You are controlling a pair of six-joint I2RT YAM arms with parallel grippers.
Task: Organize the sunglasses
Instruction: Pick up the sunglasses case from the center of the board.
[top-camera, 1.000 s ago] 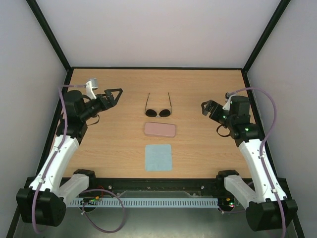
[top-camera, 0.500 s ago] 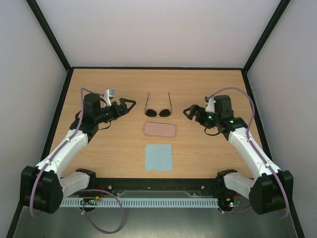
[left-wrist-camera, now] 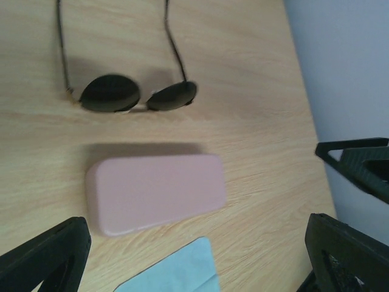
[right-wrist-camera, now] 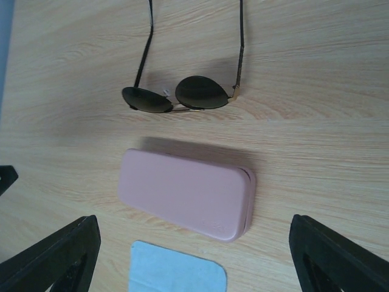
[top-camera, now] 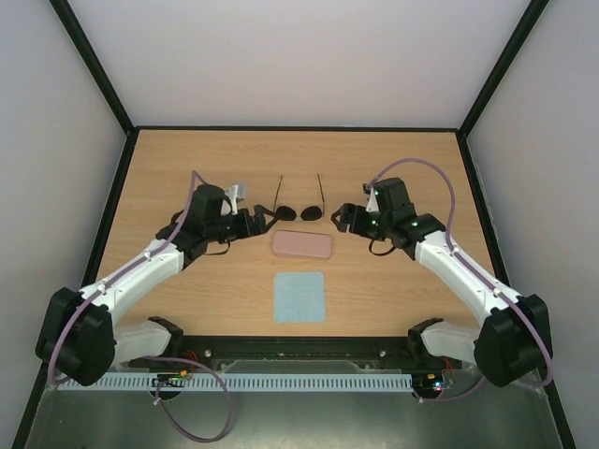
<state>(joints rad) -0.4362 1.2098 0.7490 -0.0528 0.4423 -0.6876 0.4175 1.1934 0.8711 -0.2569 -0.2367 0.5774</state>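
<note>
Right gripper near sunglasses, temples rearward

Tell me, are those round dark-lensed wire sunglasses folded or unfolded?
Unfolded: the sunglasses lie with both temple arms stretched straight out from the lenses.

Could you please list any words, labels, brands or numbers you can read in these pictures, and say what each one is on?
None: no writing can be read on the sunglasses, the pink case, the blue cloth or the table.
</note>
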